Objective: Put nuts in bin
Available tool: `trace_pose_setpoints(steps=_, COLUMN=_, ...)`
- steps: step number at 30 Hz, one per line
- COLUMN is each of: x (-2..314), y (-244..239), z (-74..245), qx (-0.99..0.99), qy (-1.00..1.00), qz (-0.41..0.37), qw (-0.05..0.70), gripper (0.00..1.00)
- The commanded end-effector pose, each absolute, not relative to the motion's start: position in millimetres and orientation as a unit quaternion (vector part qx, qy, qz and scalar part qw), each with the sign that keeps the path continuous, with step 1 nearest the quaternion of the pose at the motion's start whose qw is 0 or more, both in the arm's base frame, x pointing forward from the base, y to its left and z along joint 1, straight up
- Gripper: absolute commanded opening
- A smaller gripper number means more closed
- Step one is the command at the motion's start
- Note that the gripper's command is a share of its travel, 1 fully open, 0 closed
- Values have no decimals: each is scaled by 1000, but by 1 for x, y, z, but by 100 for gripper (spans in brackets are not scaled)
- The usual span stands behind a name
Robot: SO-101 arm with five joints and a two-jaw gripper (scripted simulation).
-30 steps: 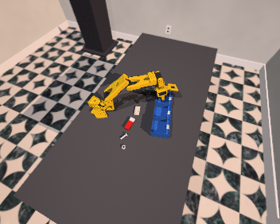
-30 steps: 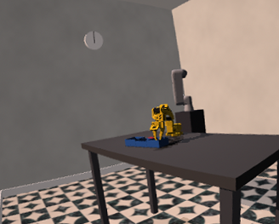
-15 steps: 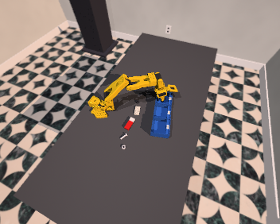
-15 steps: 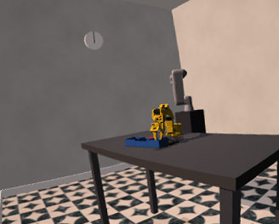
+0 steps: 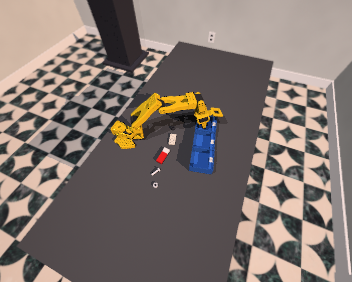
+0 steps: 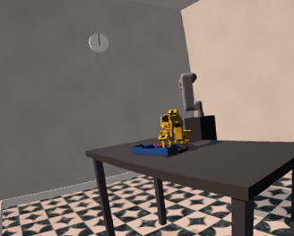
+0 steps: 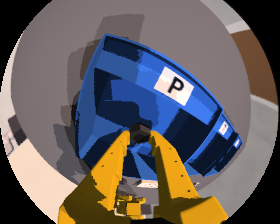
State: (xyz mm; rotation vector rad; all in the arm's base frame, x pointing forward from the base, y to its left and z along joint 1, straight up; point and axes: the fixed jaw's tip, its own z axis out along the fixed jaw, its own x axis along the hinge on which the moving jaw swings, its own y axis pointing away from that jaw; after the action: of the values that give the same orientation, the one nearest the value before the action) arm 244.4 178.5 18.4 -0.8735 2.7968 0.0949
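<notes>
Gripper (image 7: 143, 136) closed on a small dark piece, judged to be a nut (image 7: 141, 132), pinched at the very fingertips. In the wrist view it hangs directly over the open compartment whose wall carries the P label (image 7: 174, 86). From the top view, that is the far end of the blue bin row (image 5: 204, 150), which lies on the dark worktop (image 5: 125, 225) with its long side running near to far.

Step in hand: release over bin P. Notes for doing it well:
- Nut appears centred above the compartment floor, away from the walls; open from here, no further sideways travel needed.
- Height above the bin floor cannot be read exactly; a drop is allowed, but a lower release means less bounce out over the rim.
- Open the jaws fully and wait; the grip is only at the tips, so the piece should fall free at once.
- Retreat straight up so the fingers do not catch the bin wall and shift the row.

Other items on the worktop, left of the bin: white block (image 5: 172, 139), red-and-white block (image 5: 162, 155), a small bolt-like piece (image 5: 155, 171), and a ring-shaped nut (image 5: 155, 185) nearest. Whether a nut already lies in P cannot be told; the fingers hide part of the floor.
</notes>
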Motion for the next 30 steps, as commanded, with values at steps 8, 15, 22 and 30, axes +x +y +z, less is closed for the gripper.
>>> trace_pose_setpoints(steps=8, x=250, y=186, z=40, qx=-301, qy=941, qz=46, qw=148, gripper=1)
trace_pose_setpoints(steps=15, x=250, y=186, z=40, qx=-301, qy=941, qz=46, qw=148, gripper=7)
trace_pose_setpoints(steps=22, x=250, y=186, z=40, qx=-301, qy=941, qz=46, qw=148, gripper=12)
trace_pose_setpoints(steps=30, x=250, y=186, z=40, qx=-301, qy=941, qz=46, qw=148, gripper=17)
